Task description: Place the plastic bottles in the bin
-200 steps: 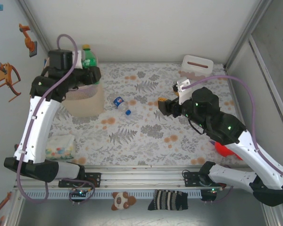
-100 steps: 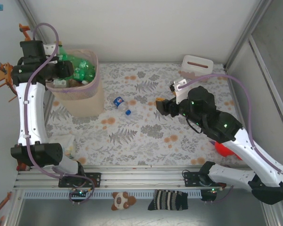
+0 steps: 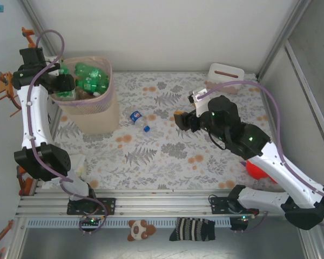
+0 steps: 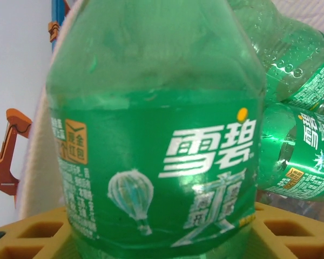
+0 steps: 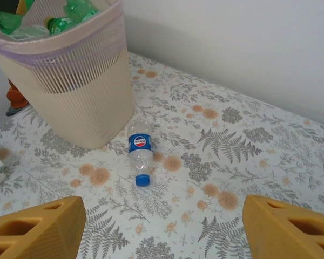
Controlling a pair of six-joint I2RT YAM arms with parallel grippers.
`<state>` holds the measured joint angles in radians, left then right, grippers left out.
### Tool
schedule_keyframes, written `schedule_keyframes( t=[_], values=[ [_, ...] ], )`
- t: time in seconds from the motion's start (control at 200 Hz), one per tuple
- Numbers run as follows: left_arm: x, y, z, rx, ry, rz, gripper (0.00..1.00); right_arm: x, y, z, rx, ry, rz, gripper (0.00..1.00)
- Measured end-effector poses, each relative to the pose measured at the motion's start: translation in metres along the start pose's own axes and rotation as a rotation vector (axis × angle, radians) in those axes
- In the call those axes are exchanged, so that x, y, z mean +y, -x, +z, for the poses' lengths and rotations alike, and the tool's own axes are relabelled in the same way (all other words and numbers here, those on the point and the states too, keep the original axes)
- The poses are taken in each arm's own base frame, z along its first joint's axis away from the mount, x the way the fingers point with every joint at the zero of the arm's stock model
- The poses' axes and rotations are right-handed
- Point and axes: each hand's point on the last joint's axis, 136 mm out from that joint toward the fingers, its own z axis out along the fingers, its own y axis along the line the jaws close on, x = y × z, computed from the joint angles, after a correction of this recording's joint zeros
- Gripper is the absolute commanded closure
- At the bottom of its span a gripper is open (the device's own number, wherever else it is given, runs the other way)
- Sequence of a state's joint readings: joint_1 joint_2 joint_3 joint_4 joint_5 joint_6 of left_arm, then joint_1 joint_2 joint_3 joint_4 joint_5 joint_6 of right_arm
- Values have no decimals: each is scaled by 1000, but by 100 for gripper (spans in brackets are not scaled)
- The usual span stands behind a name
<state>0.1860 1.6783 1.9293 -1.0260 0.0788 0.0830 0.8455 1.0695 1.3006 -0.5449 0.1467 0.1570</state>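
It was a robot test cell in a lab: a bench [image 3: 167,145] under a fern-print cloth was boxed in by plain white panels [image 3: 167,32] on aluminium posts [image 3: 281,38], and two cabled arms [image 3: 33,116] [image 3: 259,151] were bolted to a slotted rail [image 3: 162,200] along its near edge.

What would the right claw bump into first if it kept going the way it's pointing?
Probably the small Pepsi bottle lying on the floral table cover. The open right gripper aims slightly right of it, so it might meet the cover instead.
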Motion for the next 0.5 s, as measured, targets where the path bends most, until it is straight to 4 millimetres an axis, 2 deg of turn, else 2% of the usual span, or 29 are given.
schedule_keyframes(
  t=[0.1, 0.335, 0.501],
  values=[
    [0, 0, 1, 3, 0, 2, 30, 0, -1, 2, 6, -1, -1, 25],
    [2, 1, -1, -1, 12, -1, 25, 0, -1, 2, 6, -1, -2, 25],
    [4, 9, -14, -38, 16, -10, 25, 0, -1, 2, 6, 0, -2, 25]
  ],
)
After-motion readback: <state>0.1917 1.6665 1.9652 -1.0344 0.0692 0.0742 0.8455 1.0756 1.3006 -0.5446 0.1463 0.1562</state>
